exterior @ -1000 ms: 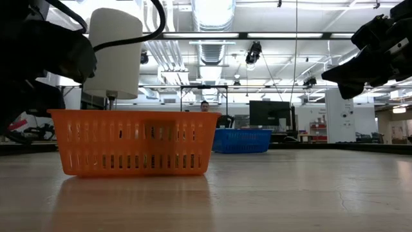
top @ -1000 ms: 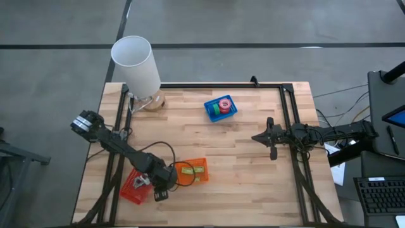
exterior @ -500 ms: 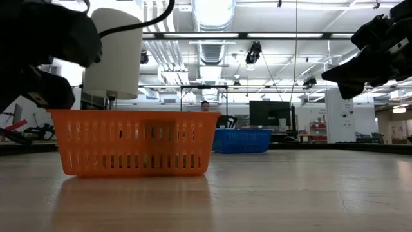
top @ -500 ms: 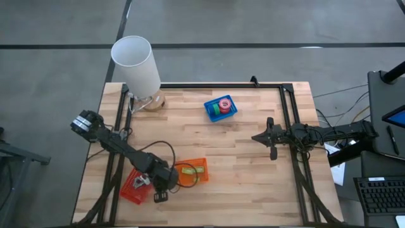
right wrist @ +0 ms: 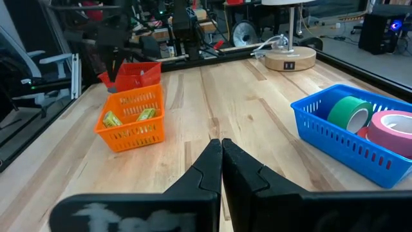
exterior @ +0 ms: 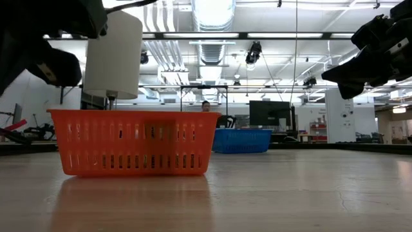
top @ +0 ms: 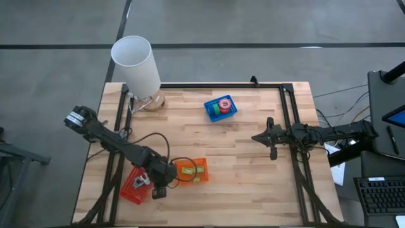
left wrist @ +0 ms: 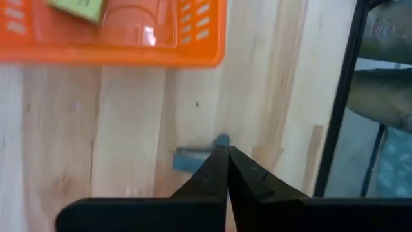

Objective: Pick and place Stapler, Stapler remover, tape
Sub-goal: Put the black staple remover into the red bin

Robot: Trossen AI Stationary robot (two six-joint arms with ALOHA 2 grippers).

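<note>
My left gripper (top: 157,189) (left wrist: 226,151) is shut, above the table's near left part between the red bin (top: 133,186) and the orange bin (top: 192,171) (left wrist: 116,38). A small blue-grey piece (left wrist: 192,156) lies on the wood just past its fingertips. The orange bin holds yellow-green items (right wrist: 129,116). Green (right wrist: 351,111) and pink (right wrist: 394,127) tape rolls sit in the blue bin (top: 220,107). My right gripper (top: 255,137) (right wrist: 221,143) is shut and hangs in the air over the table's right part.
A lamp with a white shade (top: 136,63) stands on its round wooden base (right wrist: 290,59) at the far left corner. Black frame rails (top: 288,120) run along the table's sides. Bare wood lies in the middle between the bins and the right arm.
My left arm has lifted: in the low view its dark bulk climbs from beside the orange bin to above it. In the high view its gripper has hardly shifted across the table. The fingers have shut. The bins and my right arm have kept still.
</note>
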